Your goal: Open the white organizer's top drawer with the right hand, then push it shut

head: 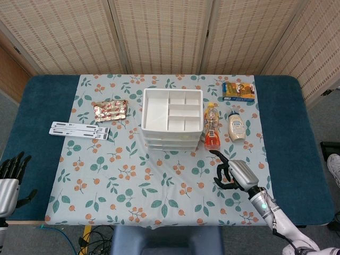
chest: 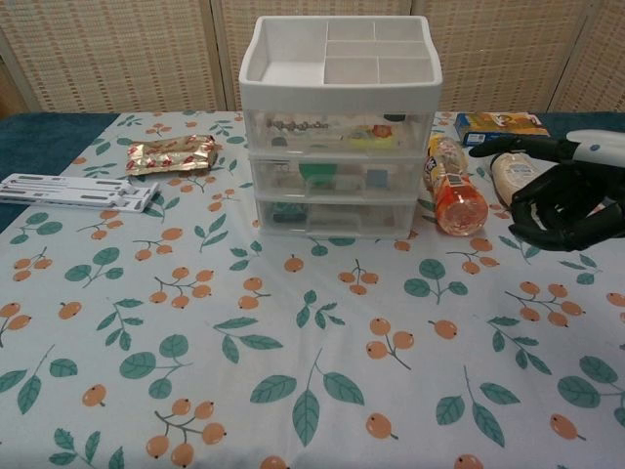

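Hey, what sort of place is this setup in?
Probably a staged lab or test room: woven folding screens as backdrop, a padded table under a floral cloth, cables on the floor.

Right hand beside organizer — drawers closed.

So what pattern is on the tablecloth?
Orange berries and teal-green leaves on the pale tablecloth; clearest in the chest view.

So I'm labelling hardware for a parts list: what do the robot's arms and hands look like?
Both the right hand and left hand have black fingers and a silver-grey back shell. The right forearm is white with a small green light near the wrist. Loose cables are visible on it.
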You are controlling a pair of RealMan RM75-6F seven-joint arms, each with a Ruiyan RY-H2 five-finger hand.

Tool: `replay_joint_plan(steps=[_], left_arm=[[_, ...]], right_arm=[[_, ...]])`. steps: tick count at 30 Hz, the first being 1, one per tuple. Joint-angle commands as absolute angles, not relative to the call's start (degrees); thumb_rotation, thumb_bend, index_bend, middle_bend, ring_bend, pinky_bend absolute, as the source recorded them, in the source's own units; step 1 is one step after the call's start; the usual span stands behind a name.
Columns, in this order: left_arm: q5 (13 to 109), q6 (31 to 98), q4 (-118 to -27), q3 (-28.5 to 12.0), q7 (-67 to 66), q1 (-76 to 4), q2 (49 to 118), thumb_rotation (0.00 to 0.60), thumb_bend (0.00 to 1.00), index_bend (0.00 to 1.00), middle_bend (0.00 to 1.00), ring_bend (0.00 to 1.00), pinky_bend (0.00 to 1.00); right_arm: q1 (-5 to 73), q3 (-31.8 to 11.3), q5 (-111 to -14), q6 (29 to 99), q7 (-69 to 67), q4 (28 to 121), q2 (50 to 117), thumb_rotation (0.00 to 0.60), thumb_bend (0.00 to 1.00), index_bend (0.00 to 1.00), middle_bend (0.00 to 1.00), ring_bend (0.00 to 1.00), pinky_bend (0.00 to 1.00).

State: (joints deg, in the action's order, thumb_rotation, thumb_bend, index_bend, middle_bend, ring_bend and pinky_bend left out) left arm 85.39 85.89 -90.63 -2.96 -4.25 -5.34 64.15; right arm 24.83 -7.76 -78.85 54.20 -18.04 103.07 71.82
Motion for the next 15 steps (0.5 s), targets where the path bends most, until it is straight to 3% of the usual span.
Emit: replay_joint_plan(steps=[1,6,15], left_arm=[[85.4,85.8,-90.5,-2.9,-4.0,-5.3,64.1,0.600,0.21,0.07,0.02,0.07,0.08],[85.5,85.8,-90.1,-2.7,-3.4,-5.2,63.9,0.600,0.21,0.07,0.02,0.07,0.08],[85.4,85.8,-89.5,-2.5,-2.4,-4.9,63.7,0.600,0.21,0.07,0.02,0.07,0.08]], right_arm=[[28.0,-10.0,-73.9,48.5,-26.3,102.6,74.9,0.600,0.44,0.07,0.73,0.84,0.96],[30.8,-11.9,-70.5,42.7,-34.2,100.7,78.1,0.600,0.48,0.07,0.76,0.87,0.98],[33.4,-14.7,-67.9,38.2,-42.4,97.0,83.0,0.600,0.51,0.07,0.77,0.88,0.99]])
